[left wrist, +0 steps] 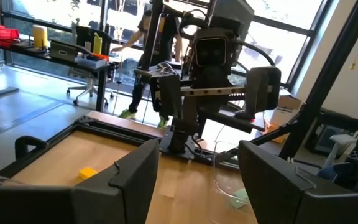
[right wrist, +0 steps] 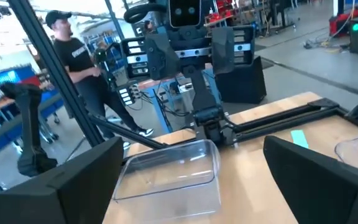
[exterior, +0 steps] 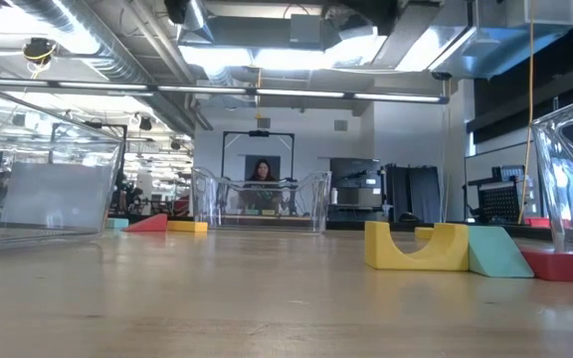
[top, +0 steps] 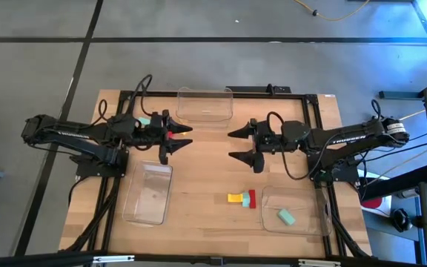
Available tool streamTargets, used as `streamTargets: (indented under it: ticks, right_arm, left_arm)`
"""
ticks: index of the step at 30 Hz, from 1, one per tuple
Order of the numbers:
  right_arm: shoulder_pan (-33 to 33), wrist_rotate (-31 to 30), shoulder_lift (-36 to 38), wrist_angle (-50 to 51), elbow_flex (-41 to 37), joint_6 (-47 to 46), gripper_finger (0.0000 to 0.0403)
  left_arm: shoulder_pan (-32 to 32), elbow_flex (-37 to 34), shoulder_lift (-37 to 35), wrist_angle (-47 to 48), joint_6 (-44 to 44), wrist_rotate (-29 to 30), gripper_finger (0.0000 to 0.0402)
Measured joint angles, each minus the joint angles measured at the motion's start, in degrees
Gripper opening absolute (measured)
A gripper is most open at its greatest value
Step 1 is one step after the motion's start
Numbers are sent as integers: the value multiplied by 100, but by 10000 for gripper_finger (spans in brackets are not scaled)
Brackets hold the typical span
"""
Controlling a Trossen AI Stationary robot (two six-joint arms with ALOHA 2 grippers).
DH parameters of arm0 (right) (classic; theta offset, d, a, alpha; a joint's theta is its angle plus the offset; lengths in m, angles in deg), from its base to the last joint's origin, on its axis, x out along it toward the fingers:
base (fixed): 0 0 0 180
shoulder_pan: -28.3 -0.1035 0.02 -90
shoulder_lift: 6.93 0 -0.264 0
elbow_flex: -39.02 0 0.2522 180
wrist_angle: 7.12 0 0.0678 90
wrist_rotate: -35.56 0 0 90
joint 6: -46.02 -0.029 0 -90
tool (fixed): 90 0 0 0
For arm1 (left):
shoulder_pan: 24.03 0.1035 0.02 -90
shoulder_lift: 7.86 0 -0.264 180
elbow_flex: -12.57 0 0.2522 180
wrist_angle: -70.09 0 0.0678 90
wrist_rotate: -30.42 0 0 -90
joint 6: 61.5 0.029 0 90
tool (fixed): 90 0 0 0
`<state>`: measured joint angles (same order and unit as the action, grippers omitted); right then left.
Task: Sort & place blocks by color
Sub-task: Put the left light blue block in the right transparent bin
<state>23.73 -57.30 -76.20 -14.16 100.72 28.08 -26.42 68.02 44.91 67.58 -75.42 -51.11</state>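
Observation:
A yellow arch block, a small teal wedge and a red block lie together on the table's near middle; the low view shows them as yellow arch, teal wedge and red block. One teal block lies in the near-right tray. More blocks sit by the left arm: teal, red, and a yellow one. My left gripper and right gripper face each other over the table's middle, both open, holding nothing. Neither shows in the low view.
Three clear trays stand on the wooden table: one at the far edge, one near left, one near right. The black frame rail borders the table. A person stands beyond the table's left side.

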Motion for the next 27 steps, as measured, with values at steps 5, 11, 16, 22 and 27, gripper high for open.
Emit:
streamTargets:
  ticks: [5,11,16,22,27]
  right_arm:
    - [-9,-4,0,0,0,334,388]
    - [-9,-4,0,0,0,179,388]
    - [-9,-1,0,0,0,176,388]
    - [-9,-1,0,2,0,165,388]
    - [-9,-4,0,85,0,160,388]
  left_arm:
    - [2,0,0,0,0,1,212]
    - [-1,0,0,7,0,0,212]
    - [-1,-2,0,9,0,2,212]
    - [-2,-4,0,18,-291,232,212]
    - [346,749,10,1653,-680,988,212]
